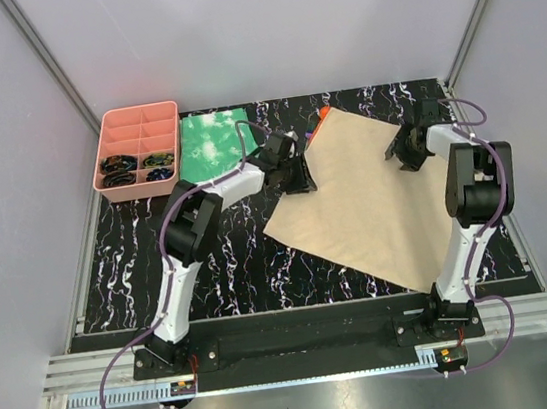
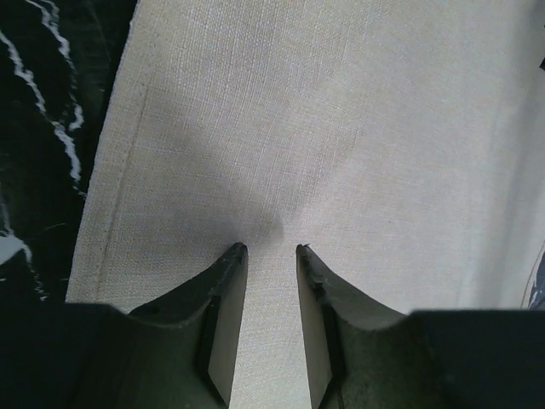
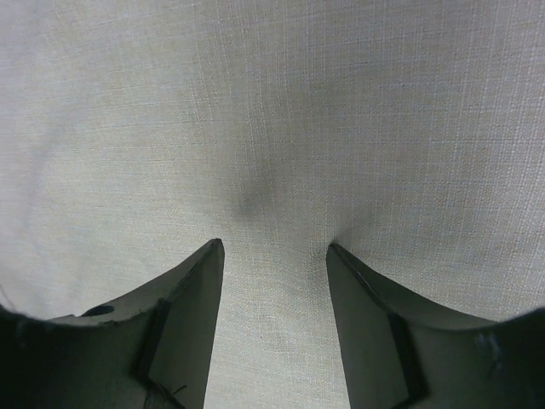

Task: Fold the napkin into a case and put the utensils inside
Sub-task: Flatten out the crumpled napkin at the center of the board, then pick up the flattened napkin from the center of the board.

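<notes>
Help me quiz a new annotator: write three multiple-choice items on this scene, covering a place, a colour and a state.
1. Where is the pink tray? A. far left of the table B. near edge C. near right corner
2. What colour is the cloth beside it? A. red B. green and white C. blue
3. How does the tan napkin lie? A. bunched up B. over the tray C. spread flat
Key: 1 A, it sits at the far-left corner; 2 B, mottled green shows; 3 C, it lies open.
</notes>
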### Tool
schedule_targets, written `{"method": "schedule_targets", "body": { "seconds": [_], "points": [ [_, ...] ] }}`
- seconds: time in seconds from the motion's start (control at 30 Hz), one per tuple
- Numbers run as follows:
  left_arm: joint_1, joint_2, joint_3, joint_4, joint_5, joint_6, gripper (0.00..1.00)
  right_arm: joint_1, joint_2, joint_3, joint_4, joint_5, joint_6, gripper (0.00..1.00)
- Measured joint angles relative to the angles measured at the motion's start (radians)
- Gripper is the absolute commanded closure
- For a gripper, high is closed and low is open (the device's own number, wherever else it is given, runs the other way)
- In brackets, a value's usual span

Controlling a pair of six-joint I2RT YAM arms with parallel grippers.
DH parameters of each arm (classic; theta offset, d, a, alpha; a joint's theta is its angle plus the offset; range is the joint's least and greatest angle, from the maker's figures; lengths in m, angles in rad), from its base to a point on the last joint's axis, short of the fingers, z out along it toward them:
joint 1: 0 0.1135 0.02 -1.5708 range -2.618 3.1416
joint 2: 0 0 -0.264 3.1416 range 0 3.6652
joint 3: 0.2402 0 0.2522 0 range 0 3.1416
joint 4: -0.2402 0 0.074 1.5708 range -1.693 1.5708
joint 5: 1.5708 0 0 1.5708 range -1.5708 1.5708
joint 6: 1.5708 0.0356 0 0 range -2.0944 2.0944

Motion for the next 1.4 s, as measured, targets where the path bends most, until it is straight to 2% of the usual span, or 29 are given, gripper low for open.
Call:
{"method": "schedule_targets", "body": {
  "seconds": [0.33, 0.6, 0.7, 0.77, 0.9, 1.0, 1.17, 1.4],
  "points": [
    [0.083, 0.005, 0.011, -0.006, 0.014, 0.019, 0.63, -0.006, 0.078, 0.084, 0.05, -0.154, 0.05, 0.37],
    [0.004, 0.005, 0.012, -0.005, 0.008, 0.043, 0.62, -0.074, 0.047, 0.03, 0.062, -0.197, 0.055, 0.36],
    [-0.024, 0.002, 0.007, 0.001, 0.007, 0.045, 0.56, -0.094, 0.027, 0.01, 0.045, -0.198, 0.049, 0.33],
    [-0.032, -0.007, 0.002, 0.0, 0.004, 0.052, 0.5, -0.099, -0.002, -0.018, 0.023, -0.185, 0.043, 0.3],
    [-0.029, -0.045, -0.015, -0.036, -0.01, 0.071, 0.46, -0.097, -0.082, -0.07, -0.058, -0.135, 0.031, 0.22],
    [-0.029, -0.113, -0.056, -0.057, -0.029, 0.08, 0.45, -0.097, -0.195, -0.135, -0.114, -0.1, 0.032, 0.2],
    [-0.057, -0.268, -0.155, -0.059, -0.057, 0.084, 0.46, -0.097, -0.41, -0.267, -0.166, -0.055, 0.031, 0.21],
    [-0.107, -0.401, -0.313, -0.027, -0.056, 0.099, 0.51, -0.097, -0.546, -0.446, -0.197, -0.049, 0.031, 0.22]
  ]
}}
